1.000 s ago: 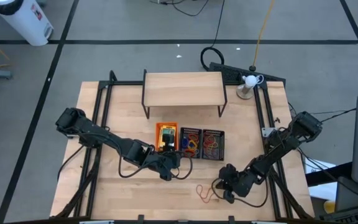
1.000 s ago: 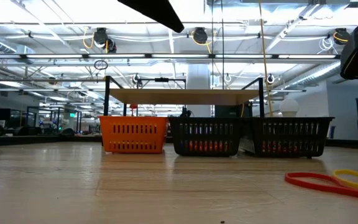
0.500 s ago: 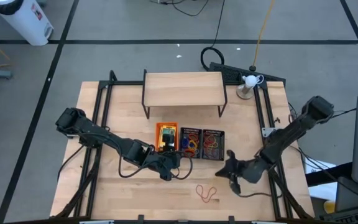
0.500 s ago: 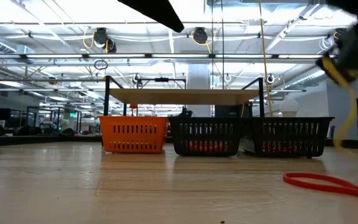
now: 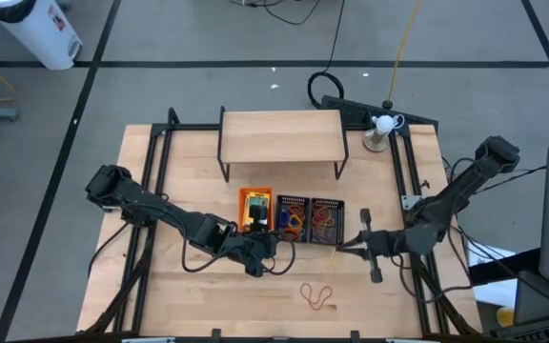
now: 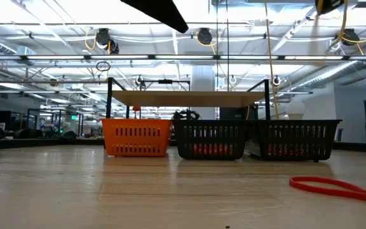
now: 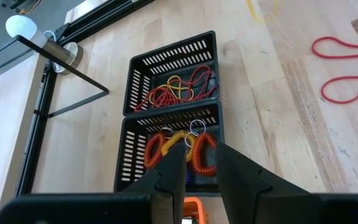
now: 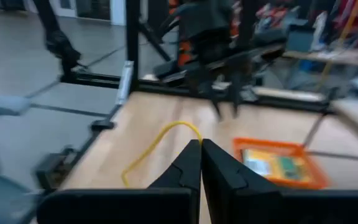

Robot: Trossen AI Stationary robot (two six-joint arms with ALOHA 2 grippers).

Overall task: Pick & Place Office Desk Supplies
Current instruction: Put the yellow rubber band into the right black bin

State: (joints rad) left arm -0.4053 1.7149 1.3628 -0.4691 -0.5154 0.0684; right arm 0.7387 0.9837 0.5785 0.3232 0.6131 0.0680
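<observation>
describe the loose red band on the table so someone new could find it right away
Start at the wooden shelf riser at the back of the table; in front of it three trays stand in a row: orange tray, then two black mesh trays. The red rubber band lies nearer the front edge, bare on the wood. It alone lies outside a tray, a thin loop pinched into a heart shape.

orange tray (image 5: 254, 208), two black mesh trays (image 5: 310, 220), red loop (image 5: 316, 296)
</observation>
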